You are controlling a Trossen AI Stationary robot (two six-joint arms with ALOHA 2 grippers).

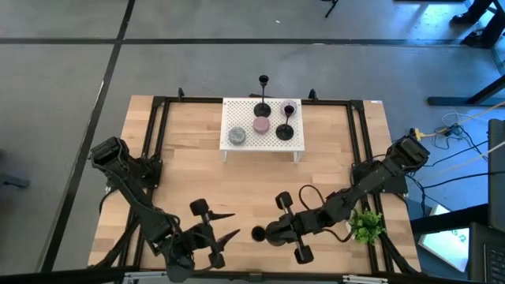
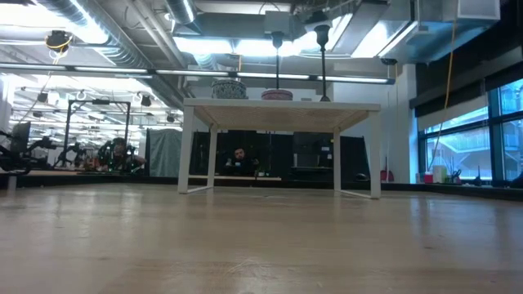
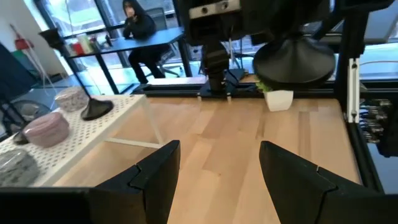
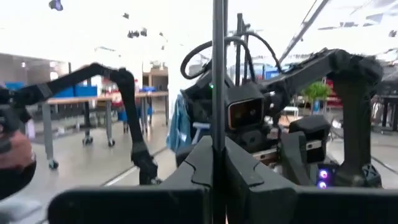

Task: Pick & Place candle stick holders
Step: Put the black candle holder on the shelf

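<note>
My right gripper (image 1: 267,233) is near the table's front edge, at the middle, shut on a slim black candle stick holder (image 4: 217,74). The holder's round end (image 1: 258,233) shows from above. Just left of it, my left gripper (image 1: 231,225) stands open with nothing between its fingers (image 3: 155,180). Two more black holders (image 1: 263,104) (image 1: 286,126) stand by their round bases on the white perforated stand (image 1: 237,110) at the far middle. The low view shows neither gripper. My right gripper pinches the holder's thin stem (image 4: 217,127) between its two shut fingers, which lie across the stem. The fingers come about level from the table's right side. The holder stands roughly upright in the hold, and its flared base (image 3: 292,59) hangs clear above the table.
A grey candle (image 1: 237,136) and a pink candle (image 1: 260,125) sit on the stand beside the holders. A small green plant in a white pot (image 1: 367,225) stands at the near right. A black frame (image 1: 158,126) runs around the tabletop. A person (image 3: 140,28) sits beyond the table.
</note>
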